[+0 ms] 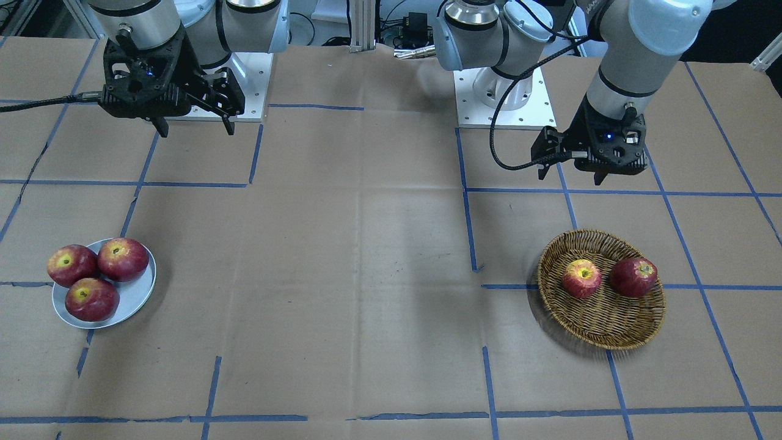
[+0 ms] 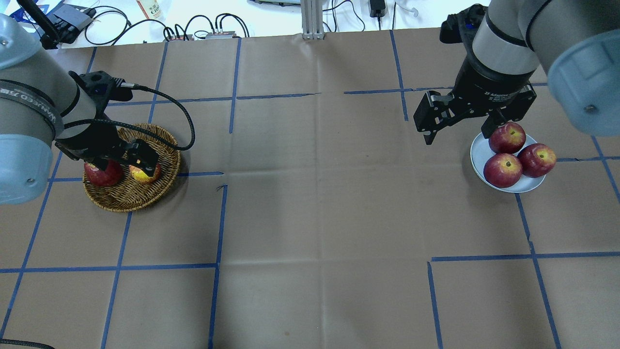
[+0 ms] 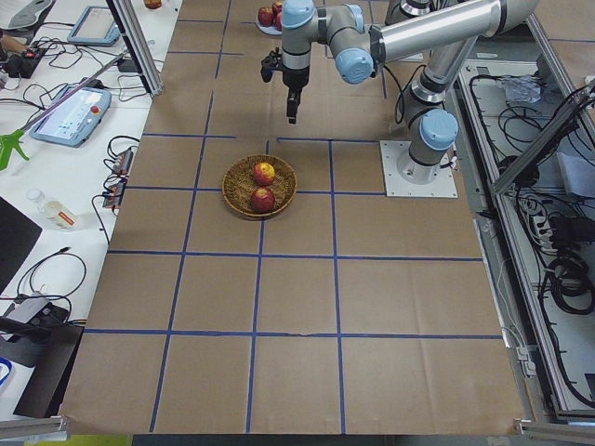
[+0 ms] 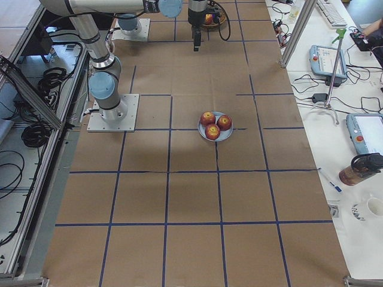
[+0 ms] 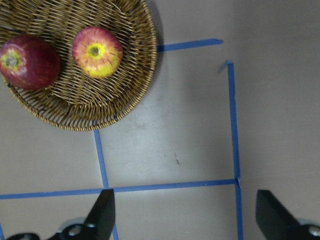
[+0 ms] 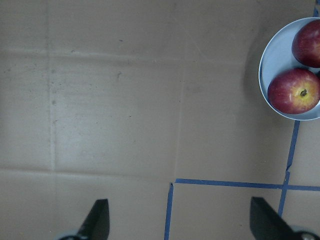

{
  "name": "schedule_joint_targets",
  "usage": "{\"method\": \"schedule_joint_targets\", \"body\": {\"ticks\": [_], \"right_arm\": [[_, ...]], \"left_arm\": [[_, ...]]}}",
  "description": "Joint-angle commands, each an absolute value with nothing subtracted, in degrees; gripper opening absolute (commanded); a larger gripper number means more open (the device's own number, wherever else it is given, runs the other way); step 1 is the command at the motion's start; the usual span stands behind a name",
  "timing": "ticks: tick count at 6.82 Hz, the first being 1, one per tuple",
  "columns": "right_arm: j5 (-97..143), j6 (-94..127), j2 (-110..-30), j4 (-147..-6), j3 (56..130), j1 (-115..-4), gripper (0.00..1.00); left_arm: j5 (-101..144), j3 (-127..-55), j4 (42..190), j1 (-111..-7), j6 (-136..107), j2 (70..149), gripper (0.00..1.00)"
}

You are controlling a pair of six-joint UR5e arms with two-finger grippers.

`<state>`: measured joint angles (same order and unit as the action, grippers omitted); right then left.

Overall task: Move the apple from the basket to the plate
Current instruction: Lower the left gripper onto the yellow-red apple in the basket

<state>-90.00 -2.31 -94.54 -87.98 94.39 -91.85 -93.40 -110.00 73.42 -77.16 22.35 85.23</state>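
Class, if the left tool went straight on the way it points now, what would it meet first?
The left tool would probably meet the bare table beside the basket, not the apple; depth is unclear.

Lighting is bright, even and overhead. My arms cast soft shadows on the desk (image 1: 391,275). All views are sharp, without glare.

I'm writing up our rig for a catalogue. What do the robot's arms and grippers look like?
Both arms are silver-grey tubes with pale blue joint caps and black rings. The left gripper and right gripper are black, angular and two-fingered, each on a black wrist block showing a blue light. A black cable loops along the left wrist.
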Motion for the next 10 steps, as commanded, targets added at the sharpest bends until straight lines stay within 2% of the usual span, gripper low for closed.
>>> {"method": "schedule_joint_targets", "body": {"ticks": [1,4,7,10], "right_arm": [[-90.0,-2.4,-94.6,-88.0,94.4,-91.8,1.00],[-90.0,-2.4,-94.5,-88.0,94.4,-91.8,1.00],[-90.0,-2.4,-94.5,-88.0,94.4,-91.8,1.00],[-90.0,-2.4,-94.5,-88.0,94.4,-91.8,1.00]], "left_arm": [[-93.3,-110.9,65.9,-72.7,29.1,92.0,1.00],[-93.2,-110.0,54.9,-72.2,30.7,103.5,1.00],[-93.3,-109.7,50.3,-71.9,30.7,109.6,1.00],[-93.3,-109.7,49.2,-71.7,30.8,111.5,0.99]]}}
